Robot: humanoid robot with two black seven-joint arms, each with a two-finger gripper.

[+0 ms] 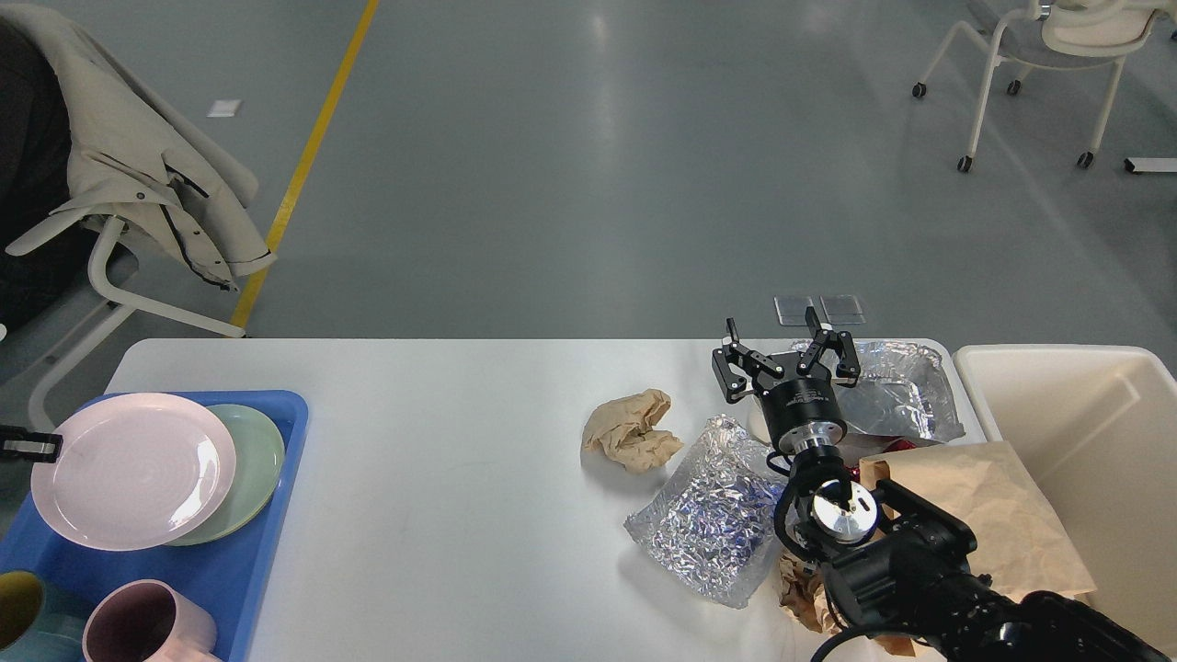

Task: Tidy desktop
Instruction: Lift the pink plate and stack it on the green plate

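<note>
With rubbish spread across the right end of the desktop (441, 515), the right gripper (784, 354) hovers over it, fingers wide, empty. Clearing step underway. Next: the pink plate goes down on the green one. Left gripper (28, 446) unreadable.

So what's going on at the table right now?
The right gripper is open and empty over the far right of the desktop, amid the litter: a crumpled brown paper ball, foil wrappers and a brown paper bag. The cream bin stands to the right. The left gripper, barely in view, is at the rim of the pink plate over the blue tray; whether it is open or closed, or holding anything, is unreadable.
</note>
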